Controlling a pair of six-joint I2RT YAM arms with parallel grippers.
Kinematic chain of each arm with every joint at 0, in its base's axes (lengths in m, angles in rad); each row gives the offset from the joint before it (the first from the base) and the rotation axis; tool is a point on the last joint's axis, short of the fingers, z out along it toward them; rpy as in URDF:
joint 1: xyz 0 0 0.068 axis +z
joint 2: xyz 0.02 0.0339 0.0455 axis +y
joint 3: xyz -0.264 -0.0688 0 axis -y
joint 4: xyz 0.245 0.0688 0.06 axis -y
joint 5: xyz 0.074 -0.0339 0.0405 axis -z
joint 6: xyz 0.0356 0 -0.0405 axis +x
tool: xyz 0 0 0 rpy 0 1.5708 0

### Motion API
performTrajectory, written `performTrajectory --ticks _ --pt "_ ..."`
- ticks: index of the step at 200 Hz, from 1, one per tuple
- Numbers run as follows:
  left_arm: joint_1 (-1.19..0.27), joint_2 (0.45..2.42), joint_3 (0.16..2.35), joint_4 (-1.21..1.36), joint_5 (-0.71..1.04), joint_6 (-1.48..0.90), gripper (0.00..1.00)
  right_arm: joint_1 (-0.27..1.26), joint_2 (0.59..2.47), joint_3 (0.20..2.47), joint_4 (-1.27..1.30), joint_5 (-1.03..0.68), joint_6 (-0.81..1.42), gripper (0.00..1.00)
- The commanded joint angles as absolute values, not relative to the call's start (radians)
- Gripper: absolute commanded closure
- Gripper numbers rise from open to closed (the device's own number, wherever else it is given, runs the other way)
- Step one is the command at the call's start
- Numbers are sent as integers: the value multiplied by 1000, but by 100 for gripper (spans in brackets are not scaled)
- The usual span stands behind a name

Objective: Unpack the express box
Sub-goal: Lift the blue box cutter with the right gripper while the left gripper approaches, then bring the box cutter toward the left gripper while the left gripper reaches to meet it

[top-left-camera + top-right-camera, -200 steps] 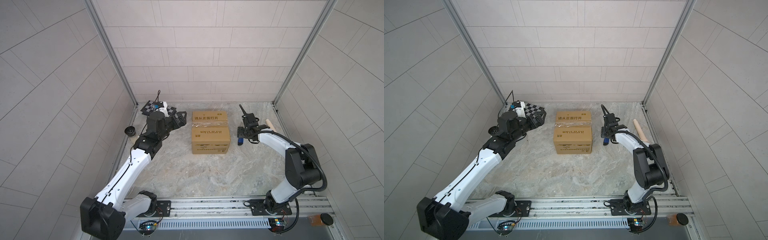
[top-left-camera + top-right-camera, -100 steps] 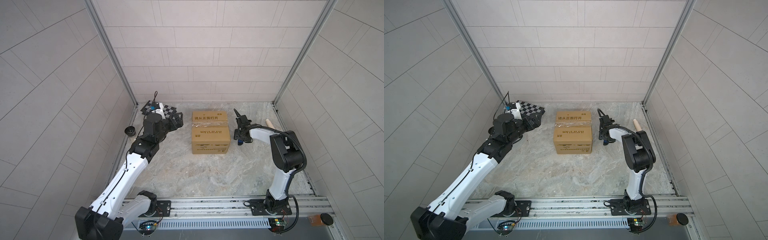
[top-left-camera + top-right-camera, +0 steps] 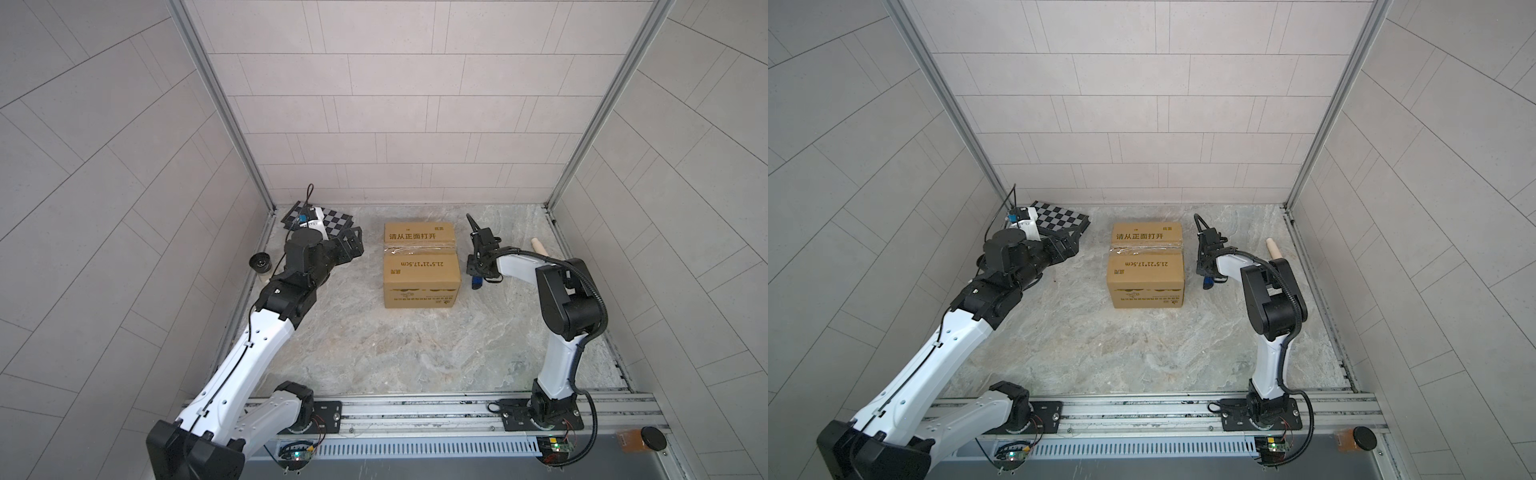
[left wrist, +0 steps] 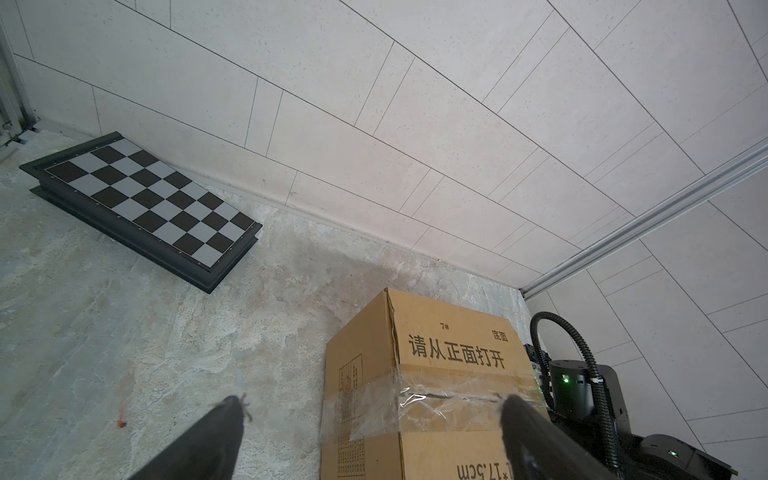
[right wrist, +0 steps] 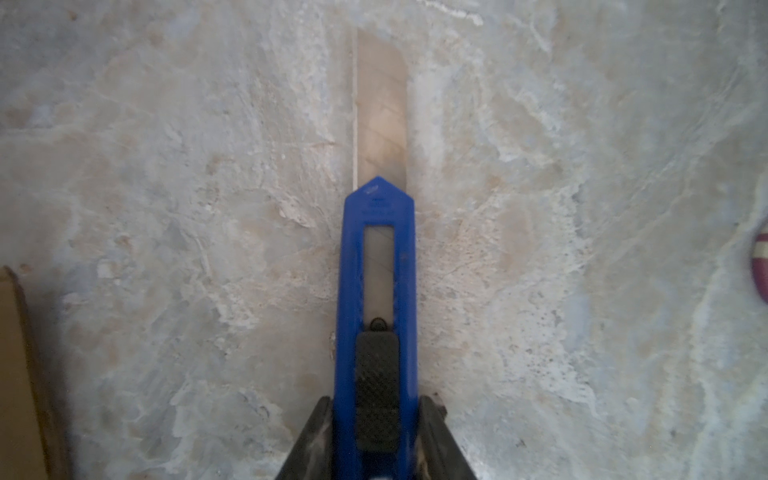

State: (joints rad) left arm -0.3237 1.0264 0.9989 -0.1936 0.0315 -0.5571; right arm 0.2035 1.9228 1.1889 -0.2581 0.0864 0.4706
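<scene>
Clamping the right gripper, far narrower than a second ago, onto a blue knife lying blade-out on the floor beside the taped box at mid-floor; holding the left gripper wide open on the box's other side; probably cutting it open next

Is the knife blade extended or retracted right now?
Extended: the right wrist view shows the blue knife with bare blade projecting forward.
</scene>
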Motion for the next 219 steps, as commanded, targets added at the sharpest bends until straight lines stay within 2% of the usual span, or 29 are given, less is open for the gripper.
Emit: performTrajectory --ticks 1,38,92,123,163,191,219 --pt "-326 1025 992 -206 17 -552 0 201 1879 1169 -294 118 453 77" --pt "-325 1050 1005 -200 42 -559 0 202 1720 1154 -347 134 437 85" --pt "-330 1126 995 -95 163 -629 5 210 1354 1120 -440 98 352 88" --pt "-373 1203 1043 -35 227 -663 8 268 1187 1129 -472 111 322 89" --pt "-489 1318 1148 47 286 -704 12 426 1172 1218 -519 123 338 90" --pt "-559 1368 1181 126 320 -751 13 553 1228 1277 -482 116 342 90" --pt "-584 1406 1189 202 372 -785 16 615 1293 1324 -444 80 330 90"
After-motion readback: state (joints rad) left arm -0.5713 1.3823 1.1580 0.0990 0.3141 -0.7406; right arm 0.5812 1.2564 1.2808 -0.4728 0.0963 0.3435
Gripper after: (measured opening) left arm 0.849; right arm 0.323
